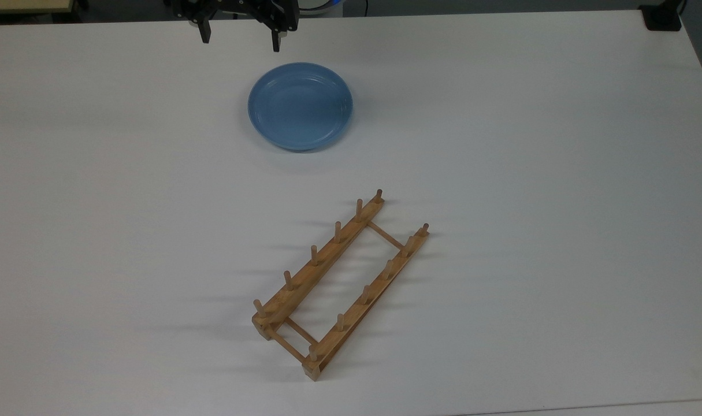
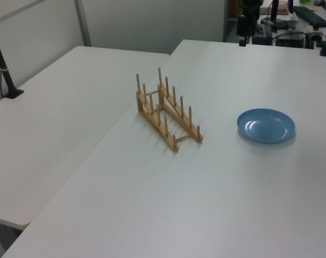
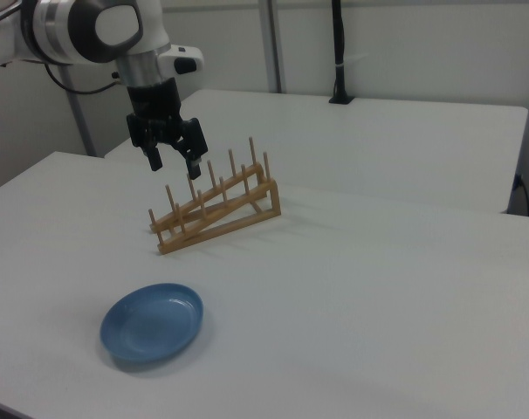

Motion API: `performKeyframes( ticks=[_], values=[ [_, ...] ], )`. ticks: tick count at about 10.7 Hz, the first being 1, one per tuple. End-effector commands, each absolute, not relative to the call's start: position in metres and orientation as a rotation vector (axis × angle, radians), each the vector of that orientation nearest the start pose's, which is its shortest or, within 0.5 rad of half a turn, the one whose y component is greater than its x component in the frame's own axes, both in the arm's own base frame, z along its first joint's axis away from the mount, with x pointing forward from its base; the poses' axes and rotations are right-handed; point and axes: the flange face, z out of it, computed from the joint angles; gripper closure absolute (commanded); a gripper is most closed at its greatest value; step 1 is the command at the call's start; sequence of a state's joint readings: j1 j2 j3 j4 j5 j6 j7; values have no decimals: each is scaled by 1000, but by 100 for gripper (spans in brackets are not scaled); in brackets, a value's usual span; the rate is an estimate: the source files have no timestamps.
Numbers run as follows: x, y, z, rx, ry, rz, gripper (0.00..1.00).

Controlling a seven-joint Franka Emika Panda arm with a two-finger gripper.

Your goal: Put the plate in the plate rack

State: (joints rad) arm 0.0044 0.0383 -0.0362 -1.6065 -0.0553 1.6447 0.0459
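While plate [image 1: 300, 106] lies flat on table [image 1: 559, 173], end effector [image 1: 240, 45] hovers wide apart, empty; plate rack [image 1: 339, 283] well apart.

No text, label, brand, number or sign can be read on anything here.

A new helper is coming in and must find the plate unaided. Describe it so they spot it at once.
Start at the big white table and find the wooden plate rack with upright pegs near its middle. Beyond the rack's higher end in the top view, toward the open tool, the plate lies flat and apart from both. It is the one round, light-blue thing there, shallow with a raised rim.
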Motion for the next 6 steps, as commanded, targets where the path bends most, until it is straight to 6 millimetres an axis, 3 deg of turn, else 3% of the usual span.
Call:
performKeyframes(
  ticks=[1, 3, 6],
  values=[
    [562, -22, 593, -3180, 62, 20, 0],
    [563, -22, 583, -3169, -198, 59, 0],
    [564, -21, 535, -3085, -620, 192, 0]
  ],
)
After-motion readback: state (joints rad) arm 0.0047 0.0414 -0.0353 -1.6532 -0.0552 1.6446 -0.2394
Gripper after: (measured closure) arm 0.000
